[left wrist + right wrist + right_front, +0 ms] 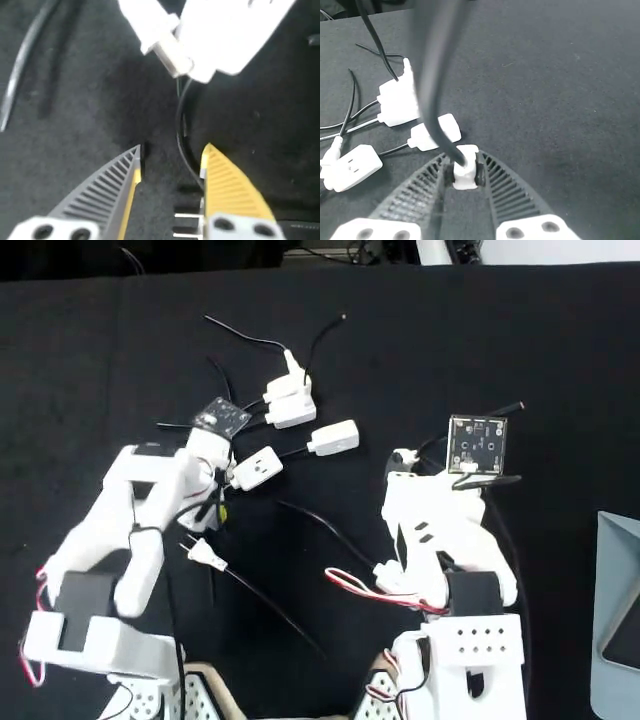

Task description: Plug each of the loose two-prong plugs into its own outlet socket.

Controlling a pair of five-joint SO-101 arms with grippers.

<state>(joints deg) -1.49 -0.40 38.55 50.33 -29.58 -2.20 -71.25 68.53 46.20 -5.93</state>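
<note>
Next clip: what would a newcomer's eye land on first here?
The right gripper clamps a white plug, its black cable arching up past the wrist camera. Mid-table, white outlet sockets lie clustered on the black cloth, and the left gripper stands open over a thin black cable beside another socket.

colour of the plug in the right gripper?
The plug is white, cord black; best in right wrist view.
</note>
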